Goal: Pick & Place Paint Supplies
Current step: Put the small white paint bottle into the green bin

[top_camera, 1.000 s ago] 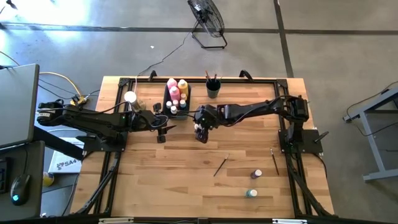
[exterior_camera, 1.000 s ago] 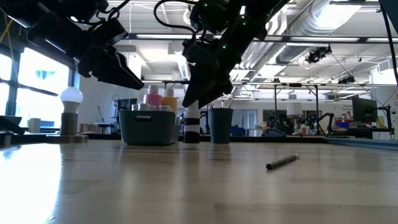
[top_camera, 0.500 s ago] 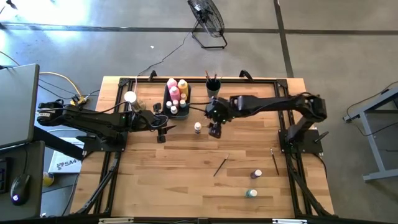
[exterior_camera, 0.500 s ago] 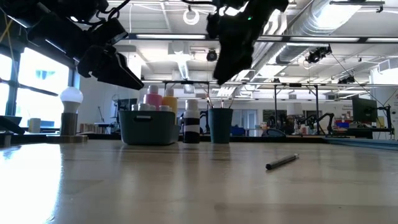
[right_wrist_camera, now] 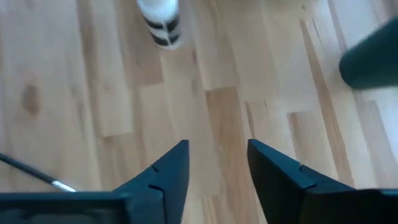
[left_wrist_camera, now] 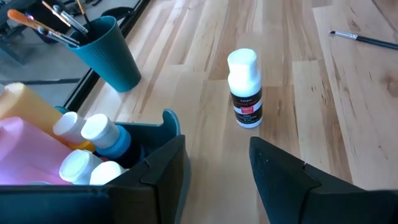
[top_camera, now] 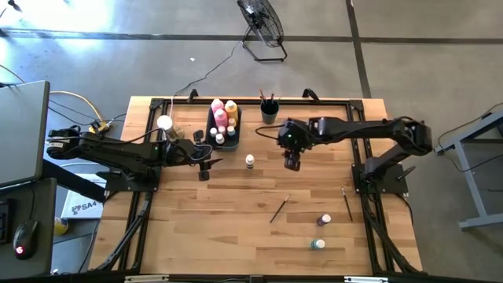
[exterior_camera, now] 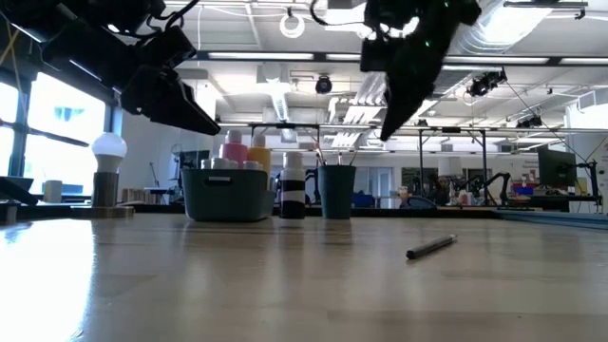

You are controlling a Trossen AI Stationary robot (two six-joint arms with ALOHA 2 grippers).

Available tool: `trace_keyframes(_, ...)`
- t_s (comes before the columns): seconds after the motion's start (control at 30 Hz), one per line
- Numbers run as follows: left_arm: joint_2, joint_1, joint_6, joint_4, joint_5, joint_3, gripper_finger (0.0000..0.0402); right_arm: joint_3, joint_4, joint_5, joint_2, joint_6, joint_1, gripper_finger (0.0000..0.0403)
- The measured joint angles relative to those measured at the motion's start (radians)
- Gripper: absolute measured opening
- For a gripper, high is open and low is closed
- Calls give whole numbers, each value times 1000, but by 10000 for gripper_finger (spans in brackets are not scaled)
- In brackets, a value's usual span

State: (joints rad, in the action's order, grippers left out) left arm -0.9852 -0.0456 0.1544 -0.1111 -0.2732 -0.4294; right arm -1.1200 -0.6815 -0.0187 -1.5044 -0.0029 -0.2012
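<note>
Nearest the front edge, two small paint bottles [top_camera: 324, 221] stood upright and apart from each other. Just behind them, a paintbrush [top_camera: 279, 210] lay flat on the table [top_camera: 196, 236], its long axis running diagonally across the boards. I couldn't tell which end was the bristles. It looked thin and low, so a pinch from above could have skidded off it or scraped the wood.

Mid-table was the one to watch: the white-capped bottle [top_camera: 250, 161]. It stood alone, cap up and long axis vertical, just beside the bin [left_wrist_camera: 171, 121] and not in it. The right gripper [right_wrist_camera: 217, 152] hung above the table, off to the bottle's side and clear of it, fingers parted with nothing between them. The left gripper [left_wrist_camera: 216, 155] hovered on the bottle's other side, by the bin's corner, jaws moderately open and also empty.

That was the risk. The bottle was tall, narrow and round, with an arm on either flank. A low sideways pass or an off-centre squeeze could have tipped it, and then it would likely have rolled.

Farther back, the bin was crowded with white caps, the pink squeeze bottle [top_camera: 218, 115] and the yellow one [top_camera: 231, 108]. A bottle set down on those caps might not have sat straight. Beyond it, the teal cup [left_wrist_camera: 112, 53] held brushes standing handle-down, and a wide swing could have caught them.
</note>
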Motion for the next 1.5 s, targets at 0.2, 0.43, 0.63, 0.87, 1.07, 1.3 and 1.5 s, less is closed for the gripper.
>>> trace_keyframes(0.2,0,0,-6,2,-3,0,175,118,63,135,18,-18,-66,97)
trace_keyframes(0.43,0,0,-7,5,-7,0,175,134,52,204,18,-169,-107,42)
trace_keyframes(0.63,0,0,-1,3,-8,0,175,134,95,239,18,-216,-145,6)
trace_keyframes(0.87,0,0,48,2,-21,0,175,134,262,384,18,-293,-214,4)
trace_keyframes(1.07,0,0,47,2,-22,0,175,163,462,488,18,-279,-262,3)
trace_keyframes(1.3,0,0,48,2,-26,0,175,251,644,484,18,-204,-278,2)
trace_keyframes(1.5,0,0,49,2,-26,0,175,301,702,490,81,-202,-277,2)
